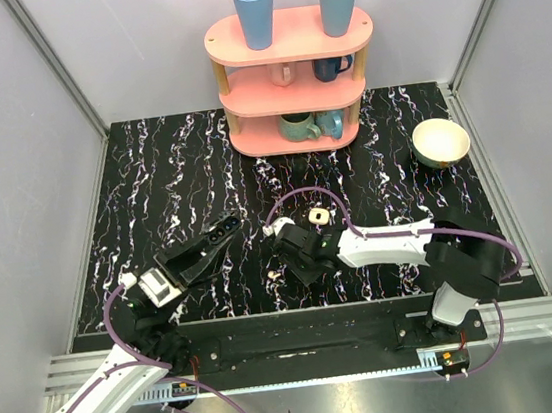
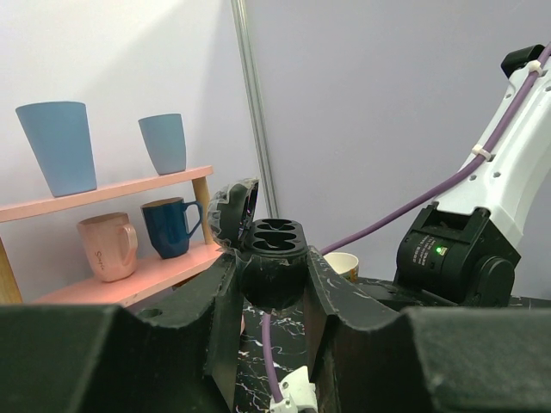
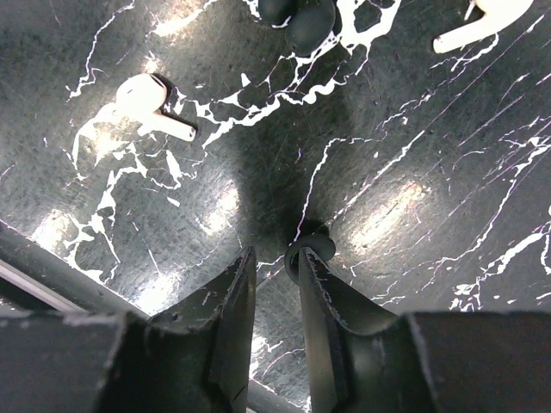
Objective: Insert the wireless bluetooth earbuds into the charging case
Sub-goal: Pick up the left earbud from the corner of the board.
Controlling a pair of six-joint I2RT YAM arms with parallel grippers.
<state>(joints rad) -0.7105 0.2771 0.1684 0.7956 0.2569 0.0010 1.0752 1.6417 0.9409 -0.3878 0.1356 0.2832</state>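
My left gripper (image 1: pixel 221 231) is shut on a black earbud case (image 2: pixel 274 249) and holds it above the table. Its lid (image 2: pixel 237 206) is open, and its two wells show and are empty. A small cream-white object with a dark centre lies on the table by the right arm. My right gripper (image 3: pixel 275 258) points down at the table, its jaws a narrow gap apart and empty. One white earbud (image 3: pixel 146 99) lies ahead of it to the left. A second white earbud (image 3: pixel 482 13) lies at the top right edge.
A pink three-tier shelf (image 1: pixel 288 39) with blue cups and mugs stands at the back. A cream bowl (image 1: pixel 440 141) sits at the back right. Two dark rounded pieces (image 3: pixel 297 13) lie ahead of the right gripper. A small dark ring (image 3: pixel 312 249) sits at its right fingertip.
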